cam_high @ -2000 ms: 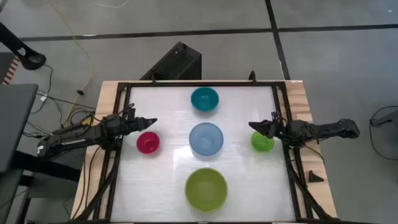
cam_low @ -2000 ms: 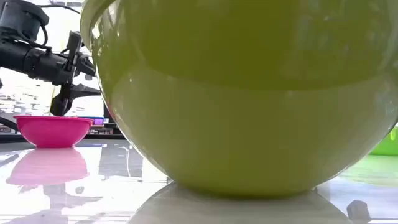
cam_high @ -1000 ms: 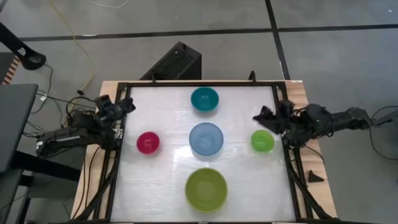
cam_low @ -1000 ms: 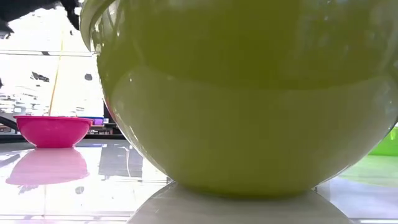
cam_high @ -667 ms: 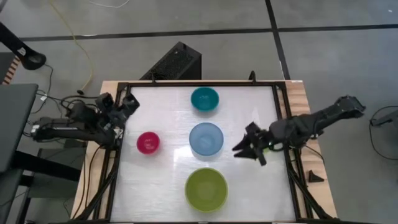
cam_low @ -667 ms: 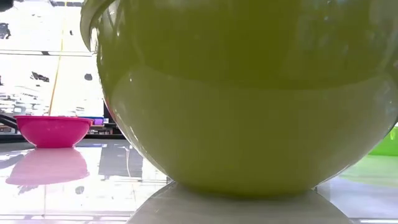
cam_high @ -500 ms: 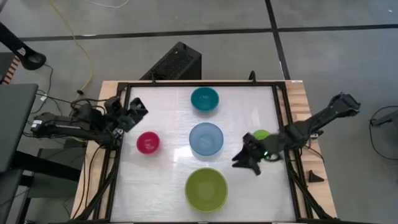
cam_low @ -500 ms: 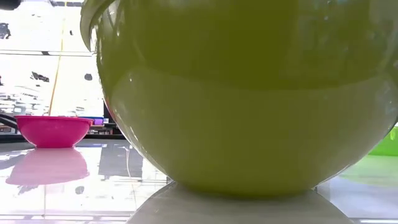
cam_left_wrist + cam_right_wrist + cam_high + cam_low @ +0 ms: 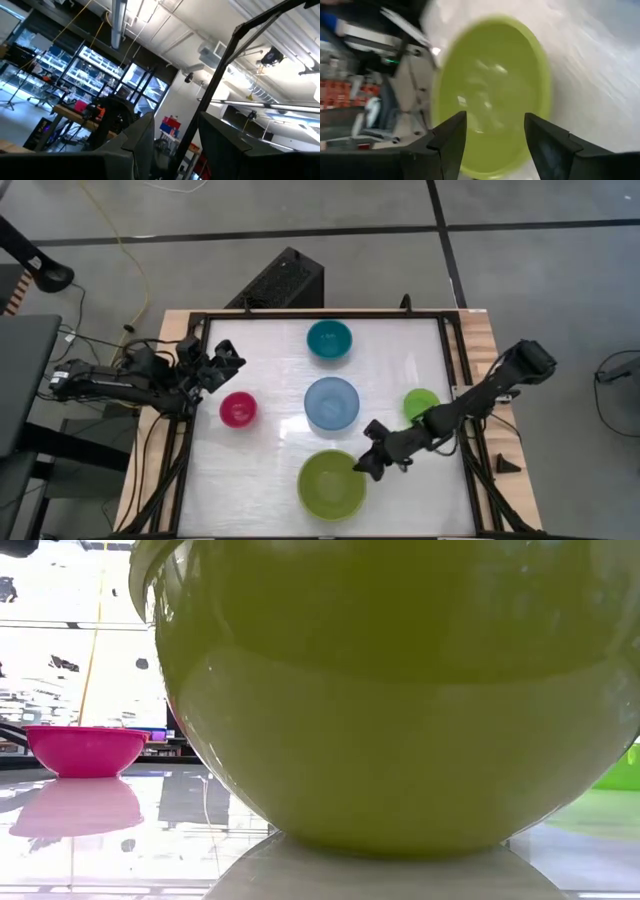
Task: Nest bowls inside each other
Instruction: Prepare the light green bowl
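Five bowls rest upright on their bases on the white table. The olive-green bowl (image 9: 331, 483) is nearest, the light blue one (image 9: 331, 403) sits mid-table, and the teal one (image 9: 329, 339) is at the far side. The magenta bowl (image 9: 238, 409) is on the left and the small green bowl (image 9: 421, 404) on the right. My right gripper (image 9: 362, 465) hangs open just right of the olive-green bowl's rim, slanting down at the bowl (image 9: 490, 95). My left gripper (image 9: 236, 361) is open with nothing between its fingers, above the table's left side, and points upward.
A black frame (image 9: 450, 370) runs around the table top. In the low view the olive-green bowl (image 9: 400, 690) fills most of the picture, with the magenta bowl (image 9: 85, 750) on its left. A black box (image 9: 285, 280) stands on the floor beyond the far edge.
My right gripper has swung from beside the small green bowl toward the table's near edge and left, sinking and tipping downward, and now reaches the olive-green bowl's right rim. My left gripper has risen and tipped upward. No bowl has moved.
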